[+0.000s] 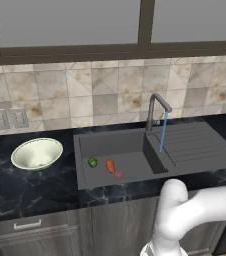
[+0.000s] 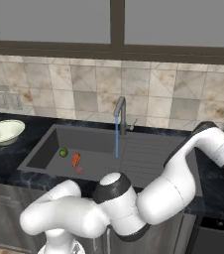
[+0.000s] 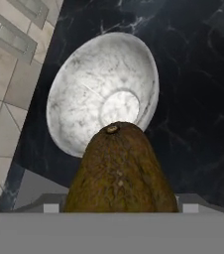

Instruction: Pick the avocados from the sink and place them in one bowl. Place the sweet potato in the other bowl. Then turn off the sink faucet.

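The gripper (image 3: 120,211) is clamping the olive-brown avocado (image 3: 120,171), stem end pointing away toward 12 o'clock. Just beyond it, a white marbled bowl (image 3: 84,94) is sitting on the black counter (image 3: 198,99). Farther off, the green avocado (image 1: 92,162) is lying in the sink (image 1: 135,172), the sweet potato (image 1: 110,165) at its 3 o'clock, and the faucet (image 1: 155,107) is running. A cream-green bowl (image 1: 36,153) is resting at the sink's 9 o'clock. No writing is showing.
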